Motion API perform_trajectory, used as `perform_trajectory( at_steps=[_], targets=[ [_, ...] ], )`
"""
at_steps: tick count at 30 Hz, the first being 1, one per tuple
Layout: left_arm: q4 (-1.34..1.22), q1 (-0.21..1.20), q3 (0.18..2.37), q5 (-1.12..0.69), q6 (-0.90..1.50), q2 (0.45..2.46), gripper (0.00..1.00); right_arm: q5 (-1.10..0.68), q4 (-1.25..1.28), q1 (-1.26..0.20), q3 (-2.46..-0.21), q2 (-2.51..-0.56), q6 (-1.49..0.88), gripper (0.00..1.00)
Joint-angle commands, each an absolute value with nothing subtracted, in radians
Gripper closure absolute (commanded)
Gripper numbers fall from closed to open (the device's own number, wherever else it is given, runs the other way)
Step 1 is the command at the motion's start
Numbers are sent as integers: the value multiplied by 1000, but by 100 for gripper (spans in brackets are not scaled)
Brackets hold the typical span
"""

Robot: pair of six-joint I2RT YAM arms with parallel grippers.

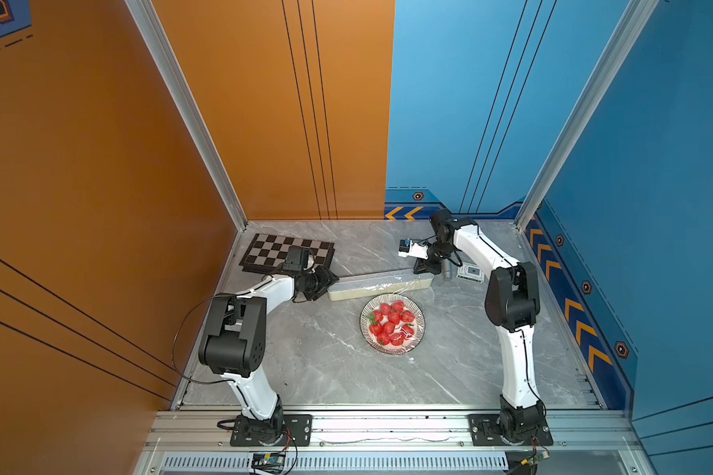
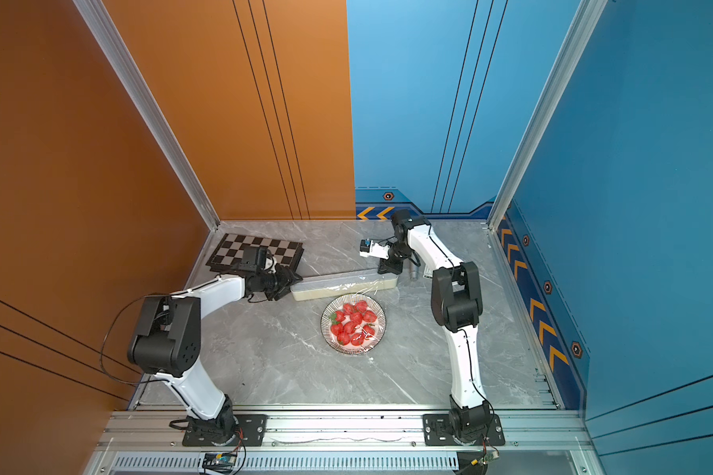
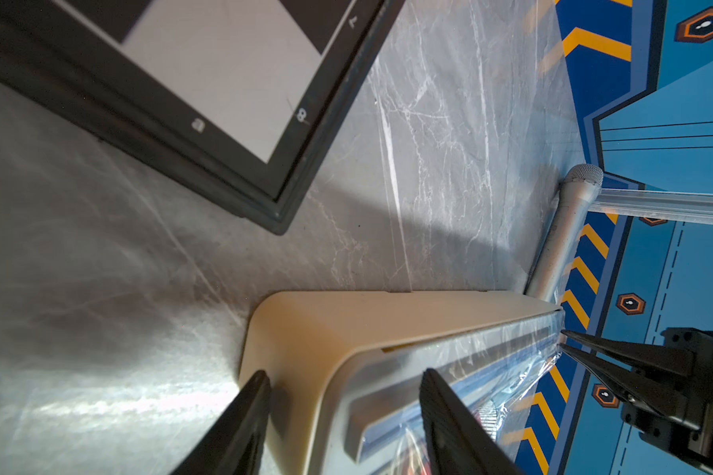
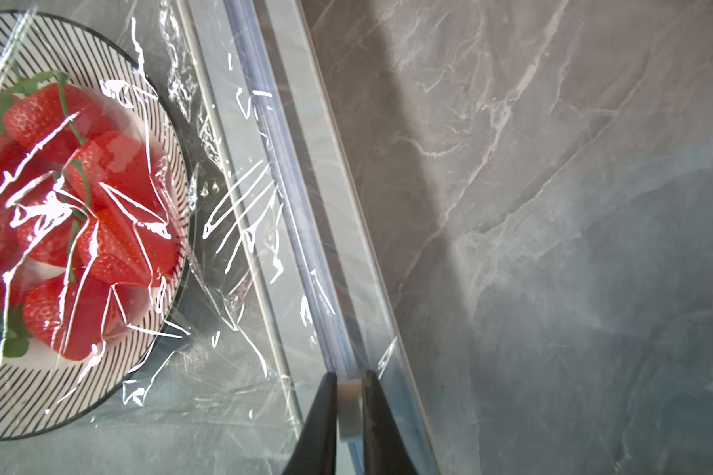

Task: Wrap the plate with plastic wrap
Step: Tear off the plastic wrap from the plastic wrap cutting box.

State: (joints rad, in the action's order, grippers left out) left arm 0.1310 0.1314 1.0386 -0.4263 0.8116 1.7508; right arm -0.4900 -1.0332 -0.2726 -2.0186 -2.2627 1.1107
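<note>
1. Left gripper (image 3: 344, 376) — jaws spread astride the box (image 1: 379, 286) at its 9 o'clock end; grip unclear.
2. Plastic wrap (image 4: 231, 193) drapes the plate (image 1: 392, 350) at the box's 6 o'clock, seemingly uncut.
3. Cutting step: Right gripper (image 4: 350, 378) pinches the cutter slide (image 4: 350, 407) at 3 o'clock — next, draw it toward 9.
</note>
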Motion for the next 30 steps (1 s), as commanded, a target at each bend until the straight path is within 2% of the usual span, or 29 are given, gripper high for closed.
perform_trajectory(
  at_steps=[1,30],
  targets=[
    [115,160,1079,-479,813,1760,40,-614,-1063,-315,-2055,-2259,1176,86],
    [101,187,1089,-473,827,1770,41,-619,-995,-457,-2106,-2342,1095,86]
  ],
)
